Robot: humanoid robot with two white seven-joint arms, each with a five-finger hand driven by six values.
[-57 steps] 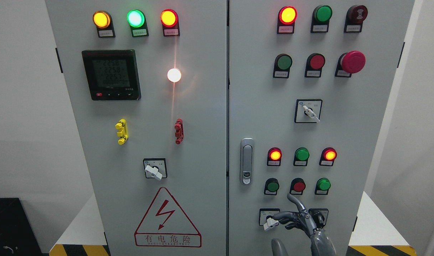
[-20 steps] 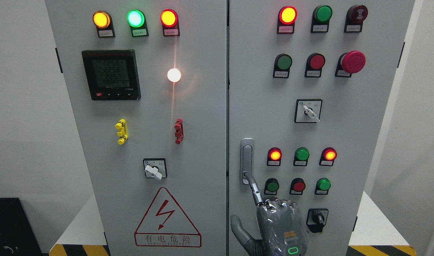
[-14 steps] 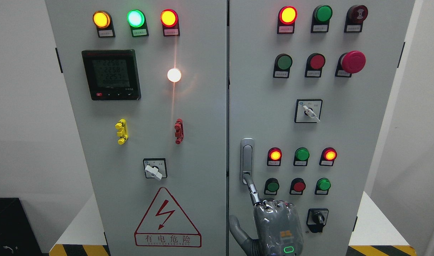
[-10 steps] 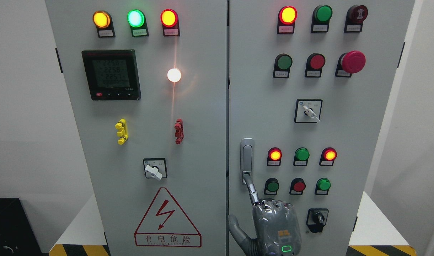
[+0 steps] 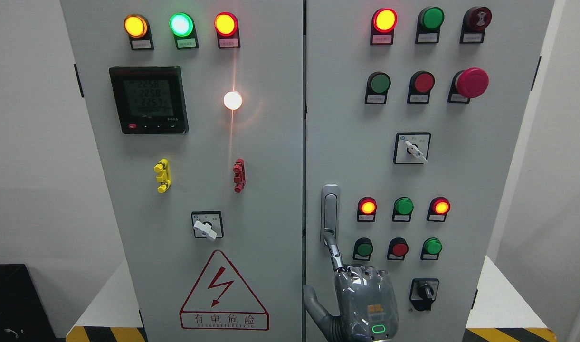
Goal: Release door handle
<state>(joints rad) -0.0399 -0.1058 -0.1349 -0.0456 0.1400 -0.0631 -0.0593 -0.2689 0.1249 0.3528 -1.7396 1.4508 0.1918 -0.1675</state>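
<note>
The silver door handle [image 5: 329, 209] stands upright on the left edge of the grey right-hand cabinet door [image 5: 461, 190]. My right hand [image 5: 351, 285] rises from the bottom edge below it, its back facing me. Its index finger [image 5: 335, 254] is stretched up and its tip touches the handle's lower end, over the lock button. The other fingers are curled in and the thumb [image 5: 313, 299] sticks out to the left. The hand grasps nothing. My left arm does not show.
Lit and unlit round buttons [image 5: 400, 247] sit just right of the handle, with a black rotary switch [image 5: 423, 290] beside my hand. The left door [image 5: 199, 190] carries a meter, a white selector [image 5: 205, 229] and a warning triangle. The door seam [image 5: 304, 166] runs left of the handle.
The hand left the lower selector switches and came up under the handle. Over the last second it drifted slightly left, with the index fingertip staying on the handle's lower end.
</note>
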